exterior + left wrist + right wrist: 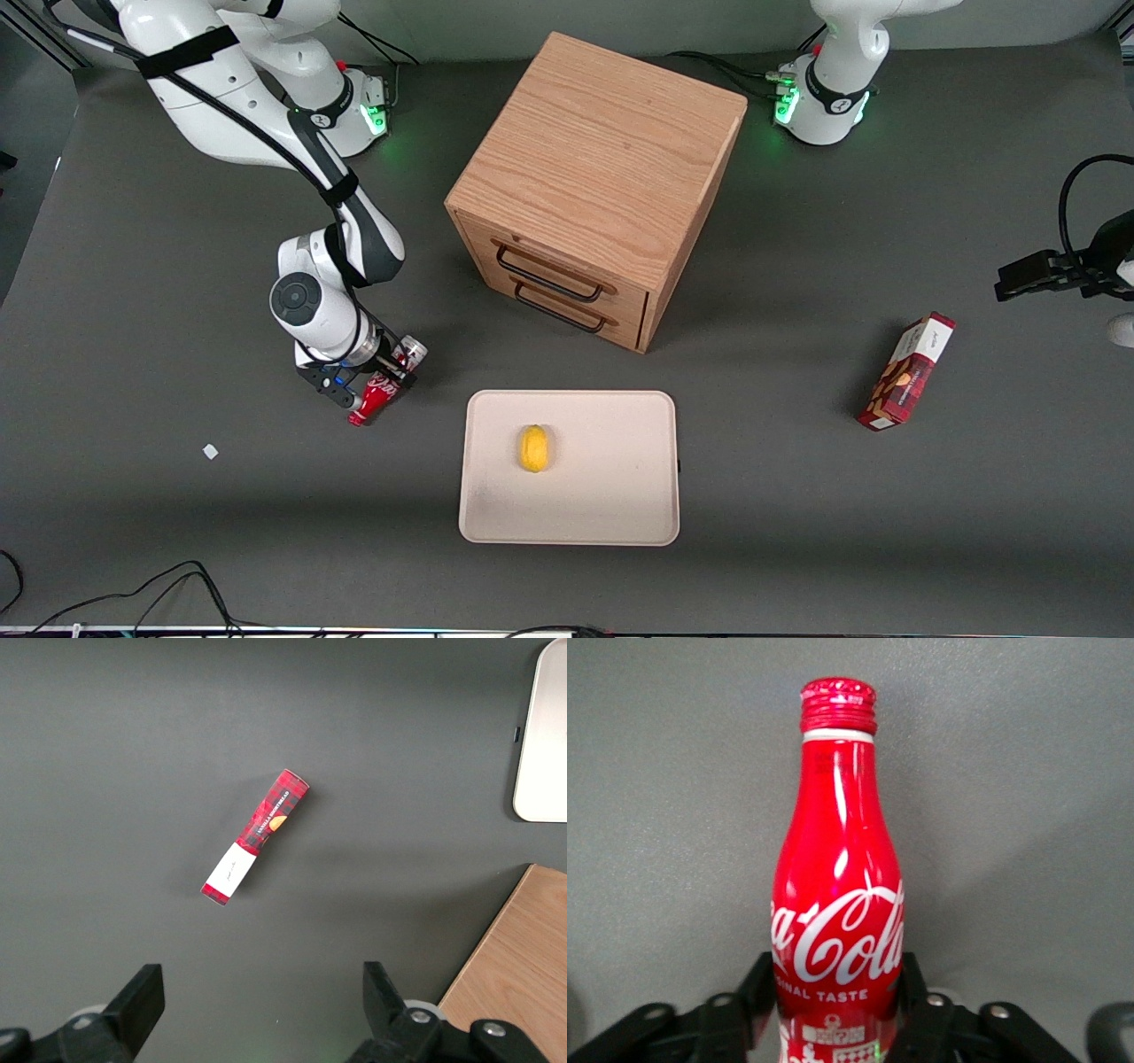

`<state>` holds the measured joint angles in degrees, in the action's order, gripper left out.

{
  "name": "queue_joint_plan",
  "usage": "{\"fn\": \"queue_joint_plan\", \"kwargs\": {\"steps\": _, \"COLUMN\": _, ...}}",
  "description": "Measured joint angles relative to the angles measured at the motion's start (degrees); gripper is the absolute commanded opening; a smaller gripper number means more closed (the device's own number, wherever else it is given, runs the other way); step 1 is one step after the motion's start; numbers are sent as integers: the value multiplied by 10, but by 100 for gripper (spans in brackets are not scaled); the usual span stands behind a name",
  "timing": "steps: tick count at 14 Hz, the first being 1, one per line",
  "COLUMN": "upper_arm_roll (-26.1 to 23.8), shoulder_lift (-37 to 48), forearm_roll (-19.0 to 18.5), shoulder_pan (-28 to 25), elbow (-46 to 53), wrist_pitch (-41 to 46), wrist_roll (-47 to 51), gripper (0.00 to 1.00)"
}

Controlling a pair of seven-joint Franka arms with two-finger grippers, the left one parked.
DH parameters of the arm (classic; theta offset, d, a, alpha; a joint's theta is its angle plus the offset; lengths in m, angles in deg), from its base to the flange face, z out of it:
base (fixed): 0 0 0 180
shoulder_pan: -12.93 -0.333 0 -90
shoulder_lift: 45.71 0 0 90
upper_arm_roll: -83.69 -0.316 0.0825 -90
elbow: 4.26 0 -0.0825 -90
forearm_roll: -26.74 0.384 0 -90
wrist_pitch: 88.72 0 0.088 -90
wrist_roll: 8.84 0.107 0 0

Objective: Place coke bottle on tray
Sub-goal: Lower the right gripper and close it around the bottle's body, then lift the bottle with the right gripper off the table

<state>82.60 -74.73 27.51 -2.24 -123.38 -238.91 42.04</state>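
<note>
- Over the dark table in the front view, we see the gripper (379, 383) closing on the coke bottle (383, 386), which lies slanted with its silver base farther from the camera and its red cap nearer.
- We cannot tell from this view whether the bottle rests on the table or is held just above it; either way it is beside the tray (611, 496), toward the working arm's end, and not on it.
- We judge the grasp still being made and the carry and set-down left to do: the bottle must go over the low rim and come down on a bare part of the tray, apart from the small yellow fruit (534, 448) lying on it.
- We also see the wooden drawer cabinet (595, 186) farther from the camera than the tray, and the red snack box (907, 372) toward the parked arm's end; no writing is legible here.
- From the left wrist view, we see the same snack box (256, 835) lying on the table with a white label patch whose print is too small for us to read, and a corner of the tray (542, 753).
- Seen from the right wrist, the bottle (837, 904) sits between the black fingers (914, 1001), which are closing on both sides of its lower body.
- We read white script "Coca-Cola" across the red body, with "…INAL TASTE" beneath it, the first letters being out of sight round the bottle's curve.
</note>
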Motion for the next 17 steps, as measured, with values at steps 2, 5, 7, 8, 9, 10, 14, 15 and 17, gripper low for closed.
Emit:
{"fn": "queue_joint_plan", "kwargs": {"steps": 2, "upper_arm_roll": 0, "shoulder_lift": 0, "forearm_roll": -1, "shoulder_pan": 0, "elbow": 0, "wrist_pitch": 0, "wrist_roll": 0, "gripper": 0}}
{"fn": "queue_joint_plan", "kwargs": {"steps": 5, "upper_arm_roll": 0, "shoulder_lift": 0, "forearm_roll": -1, "shoulder_pan": 0, "elbow": 0, "wrist_pitch": 0, "wrist_roll": 0, "gripper": 0}}
{"fn": "queue_joint_plan", "kwargs": {"steps": 7, "upper_arm_roll": 0, "shoulder_lift": 0, "forearm_roll": -1, "shoulder_pan": 0, "elbow": 0, "wrist_pitch": 0, "wrist_roll": 0, "gripper": 0}}
{"fn": "queue_joint_plan", "kwargs": {"steps": 8, "upper_arm_roll": 0, "shoulder_lift": 1, "forearm_roll": -1, "shoulder_pan": 0, "elbow": 1, "wrist_pitch": 0, "wrist_roll": 0, "gripper": 0}}
{"fn": "queue_joint_plan", "kwargs": {"steps": 9, "upper_arm_roll": 1, "shoulder_lift": 5, "forearm_roll": -2, "shoulder_pan": 1, "elbow": 3, "wrist_pitch": 4, "wrist_roll": 0, "gripper": 0}}
{"fn": "queue_joint_plan", "kwargs": {"steps": 10, "upper_arm_roll": 1, "shoulder_lift": 13, "forearm_roll": -4, "shoulder_pan": 2, "elbow": 6, "wrist_pitch": 17, "wrist_roll": 0, "gripper": 0}}
{"fn": "queue_joint_plan", "kwargs": {"steps": 14, "upper_arm_roll": 2, "shoulder_lift": 100, "forearm_roll": -7, "shoulder_pan": 16, "elbow": 21, "wrist_pitch": 149, "wrist_roll": -5, "gripper": 0}}
{"fn": "queue_joint_plan", "kwargs": {"steps": 15, "upper_arm_roll": 2, "shoulder_lift": 127, "forearm_roll": -7, "shoulder_pan": 22, "elbow": 25, "wrist_pitch": 188, "wrist_roll": -11, "gripper": 0}}
{"fn": "queue_joint_plan", "kwargs": {"steps": 17, "upper_arm_roll": 2, "shoulder_lift": 175, "forearm_roll": -7, "shoulder_pan": 29, "elbow": 41, "wrist_pitch": 274, "wrist_roll": -24, "gripper": 0}}
